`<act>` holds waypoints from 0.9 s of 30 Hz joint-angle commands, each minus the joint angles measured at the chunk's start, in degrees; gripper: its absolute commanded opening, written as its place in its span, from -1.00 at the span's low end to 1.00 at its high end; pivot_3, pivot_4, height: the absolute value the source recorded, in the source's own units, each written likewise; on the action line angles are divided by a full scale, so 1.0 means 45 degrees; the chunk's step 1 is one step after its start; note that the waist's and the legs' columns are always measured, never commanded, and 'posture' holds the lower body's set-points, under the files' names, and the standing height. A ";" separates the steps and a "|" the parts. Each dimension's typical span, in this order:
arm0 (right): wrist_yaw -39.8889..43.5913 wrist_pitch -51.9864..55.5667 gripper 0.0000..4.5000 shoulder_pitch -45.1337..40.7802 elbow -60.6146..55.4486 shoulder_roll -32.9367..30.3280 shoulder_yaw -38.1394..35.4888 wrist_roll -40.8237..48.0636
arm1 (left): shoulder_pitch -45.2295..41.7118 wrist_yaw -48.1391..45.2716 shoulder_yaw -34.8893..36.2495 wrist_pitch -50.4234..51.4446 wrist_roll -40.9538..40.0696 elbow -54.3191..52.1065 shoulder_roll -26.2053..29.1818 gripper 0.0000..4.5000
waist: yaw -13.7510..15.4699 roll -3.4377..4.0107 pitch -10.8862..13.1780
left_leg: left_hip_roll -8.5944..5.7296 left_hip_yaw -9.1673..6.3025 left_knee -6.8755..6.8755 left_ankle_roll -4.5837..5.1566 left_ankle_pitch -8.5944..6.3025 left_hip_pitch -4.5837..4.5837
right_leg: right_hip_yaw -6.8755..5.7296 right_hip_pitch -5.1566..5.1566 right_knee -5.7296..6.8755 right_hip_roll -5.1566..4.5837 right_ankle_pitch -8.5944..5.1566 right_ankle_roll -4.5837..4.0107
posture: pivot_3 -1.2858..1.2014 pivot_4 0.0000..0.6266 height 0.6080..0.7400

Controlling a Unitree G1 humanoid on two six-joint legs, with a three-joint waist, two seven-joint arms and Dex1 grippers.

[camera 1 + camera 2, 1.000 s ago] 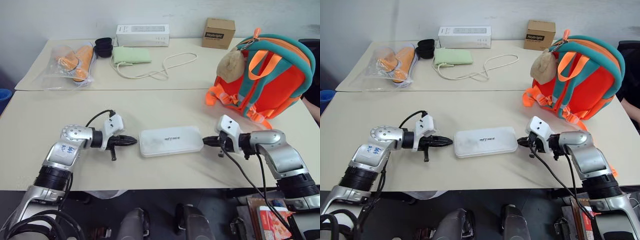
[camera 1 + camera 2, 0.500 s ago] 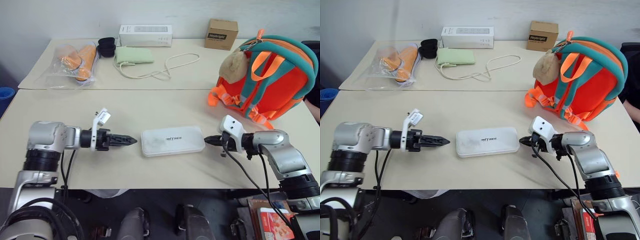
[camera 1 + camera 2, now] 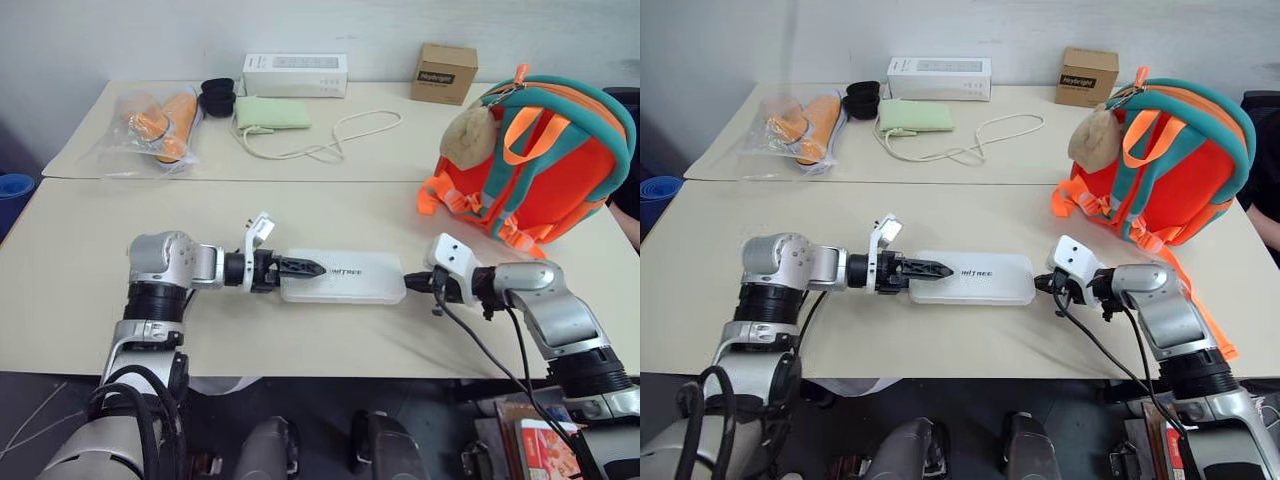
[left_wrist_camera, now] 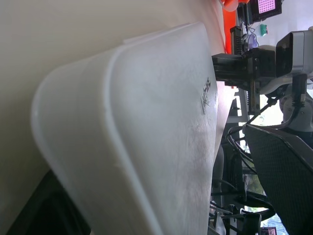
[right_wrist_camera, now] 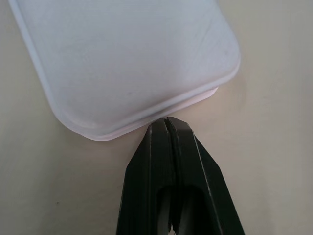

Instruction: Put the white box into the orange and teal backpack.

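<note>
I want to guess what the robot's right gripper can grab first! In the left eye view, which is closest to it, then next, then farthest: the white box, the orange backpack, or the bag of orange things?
1. white box: at the right gripper tip.
2. orange and teal backpack: behind it, right side.
3. bag of orange things: far left corner.

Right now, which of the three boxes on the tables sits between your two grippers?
The white box, flat with rounded corners, on the near table. The long white carton and the small brown cardboard box stand at the far table's back edge.
</note>
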 commanded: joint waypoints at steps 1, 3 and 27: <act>-0.0060 -0.0182 -1.00 0.0061 -0.0337 0.0125 0.0061 0.0034 | -0.0315 0.0018 0.0186 0.0374 -0.0386 0.0313 -0.0159 0.74 | -0.0016 0.0000 0.0000 | 0.0003 0.0001 -0.0001 -0.0002 -0.0001 -0.0001 | -0.0001 0.0000 0.0003 0.0003 0.0000 0.0000 | 0.03 -0.52 1.00; -0.0096 -0.0215 -1.00 0.0173 -0.0364 0.0130 0.0049 0.0030 | -0.0407 -0.0069 0.0274 0.0497 -0.0528 0.0283 -0.0023 0.45 | -0.0037 -0.0003 0.0002 | 0.0007 0.0006 -0.0002 -0.0003 -0.0001 -0.0008 | -0.0001 -0.0011 0.0003 0.0009 0.0000 0.0000 | 0.03 -0.52 1.00; -0.1679 0.5175 0.00 0.2228 -0.2178 -0.2585 -0.7851 0.4620 | 0.0005 0.1312 0.4956 0.1123 -0.5323 -0.4704 0.0642 -0.44 | -0.0053 -0.0012 0.0008 | 0.0011 -0.0003 -0.0002 -0.0006 -0.0018 -0.0058 | 0.0001 -0.0046 -0.0016 -0.0008 0.0001 0.0002 | 0.03 -0.52 1.00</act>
